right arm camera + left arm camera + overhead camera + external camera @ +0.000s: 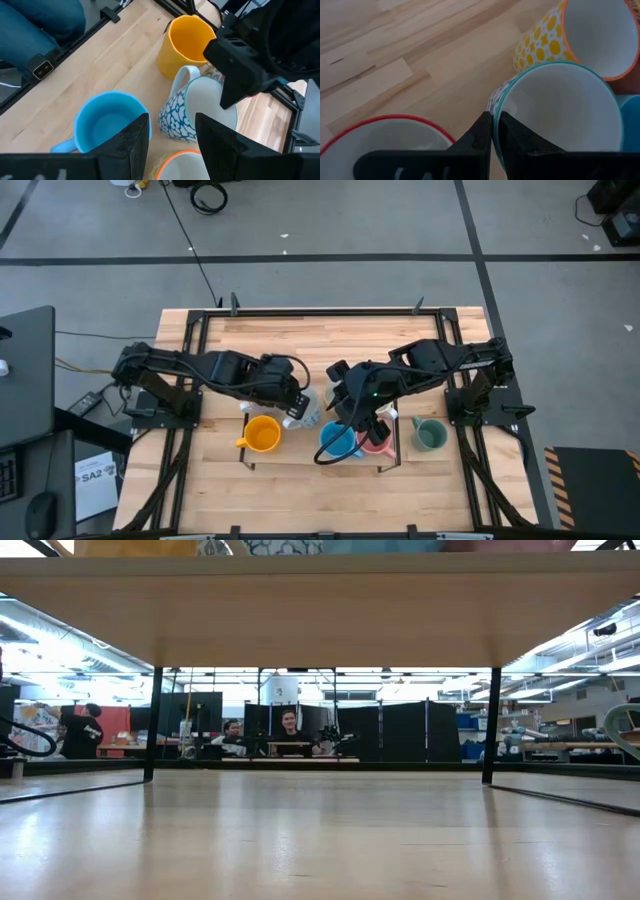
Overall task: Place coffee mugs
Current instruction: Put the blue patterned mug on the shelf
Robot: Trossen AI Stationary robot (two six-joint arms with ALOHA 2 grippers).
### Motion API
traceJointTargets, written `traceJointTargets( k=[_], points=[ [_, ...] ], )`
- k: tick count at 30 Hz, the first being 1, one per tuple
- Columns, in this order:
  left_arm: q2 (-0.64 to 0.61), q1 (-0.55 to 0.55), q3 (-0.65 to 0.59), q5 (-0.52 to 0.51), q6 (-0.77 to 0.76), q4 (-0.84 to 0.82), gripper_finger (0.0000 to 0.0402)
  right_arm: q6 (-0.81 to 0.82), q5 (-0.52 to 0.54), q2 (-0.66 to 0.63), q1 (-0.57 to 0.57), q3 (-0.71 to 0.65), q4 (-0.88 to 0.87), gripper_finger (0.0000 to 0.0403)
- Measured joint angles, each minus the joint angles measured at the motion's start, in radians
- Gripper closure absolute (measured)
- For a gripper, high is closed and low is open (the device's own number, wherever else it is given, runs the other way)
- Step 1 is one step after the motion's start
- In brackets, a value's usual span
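Observation:
The orange mug [262, 433], blue mug [337, 442] and pink mug [377, 446] stand on their bases on a raised wooden shelf [300, 458]. The dark green mug [430, 435] sits on the table to the shelf's right. My left gripper [301, 406] is shut on a white mug with a teal pattern [181, 114], between the orange [186, 41] and blue [106, 125] mugs. My right gripper [172, 137] is open above the blue and patterned mugs, touching nothing. A yellow-dotted, orange-rimmed mug [580, 37] and a red-rimmed white mug [375, 137] stand close by. My left gripper pinches the teal rim [495, 125] of the patterned mug, with one finger [512, 140] inside the cup and the other [480, 137] outside its wall. The fingers come from above, slanting down. The mug is upright, its handle [181, 80] turned toward the orange mug and its base on the shelf.
The shelf stands on thin black legs [152, 725] over the table, with open space beneath it. Black frame rails [195, 350] run along the table's edges. The mugs crowd together under both grippers. Bare wood lies toward the table's far edge [330, 330]. People sit in the room beyond [290, 730].

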Motion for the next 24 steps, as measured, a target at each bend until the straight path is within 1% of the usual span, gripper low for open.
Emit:
traceJointTargets(
  k=[14, 24],
  points=[
    [0.011, 0.0, 0.0, 0.004, 0.022, -0.013, 0.0368, 0.007, 0.0, 0.0, 0.001, 0.0, -0.001, 0.0237],
    [0.011, 0.0, 0.0, 0.004, 0.023, -0.013, 0.0364, 0.008, -0.037, 0.0, 0.005, 0.0, -0.002, 0.0237]
  ],
)
